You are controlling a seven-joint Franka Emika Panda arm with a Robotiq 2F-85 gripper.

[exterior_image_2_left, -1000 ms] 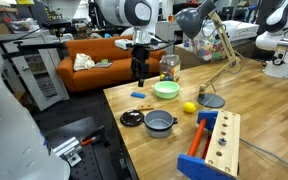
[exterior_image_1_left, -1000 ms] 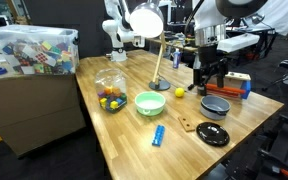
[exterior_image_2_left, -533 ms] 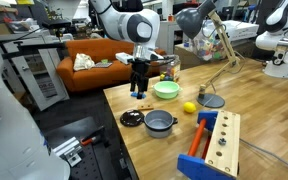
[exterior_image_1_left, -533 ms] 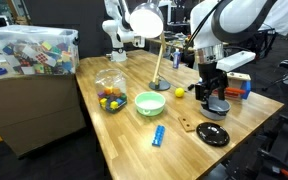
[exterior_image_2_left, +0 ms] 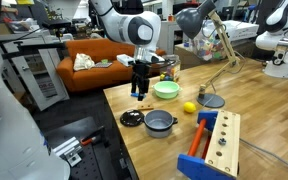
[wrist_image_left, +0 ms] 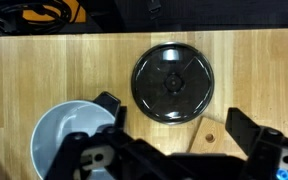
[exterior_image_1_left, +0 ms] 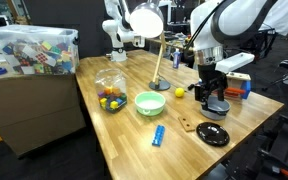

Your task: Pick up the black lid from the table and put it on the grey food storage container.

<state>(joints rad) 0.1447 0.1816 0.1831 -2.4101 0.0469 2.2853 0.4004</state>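
Note:
The black lid [wrist_image_left: 173, 83], a flat round disc, lies on the wooden table; it also shows in both exterior views [exterior_image_1_left: 213, 134] [exterior_image_2_left: 132, 118]. The grey food storage container [exterior_image_1_left: 216, 104] [exterior_image_2_left: 160, 122] stands next to it and appears at the lower left of the wrist view [wrist_image_left: 64, 140]. My gripper [wrist_image_left: 174, 118] is open and empty and hovers well above the lid and the container, touching neither; it shows in both exterior views [exterior_image_1_left: 212, 88] [exterior_image_2_left: 139, 90]. A small brown wooden piece [wrist_image_left: 212, 135] lies beside the lid.
A light green bowl [exterior_image_1_left: 149, 102], a yellow ball [exterior_image_1_left: 179, 93], a clear container of coloured cubes [exterior_image_1_left: 110, 95], a blue object [exterior_image_1_left: 159, 134] and a desk lamp [exterior_image_1_left: 156, 84] stand on the table. A wooden block with holes [exterior_image_2_left: 216, 145] lies near the table's edge.
Since one second ago my arm has come down and shifted toward the lid and container. Over the last half second it has kept coming down. The gripper stays open.

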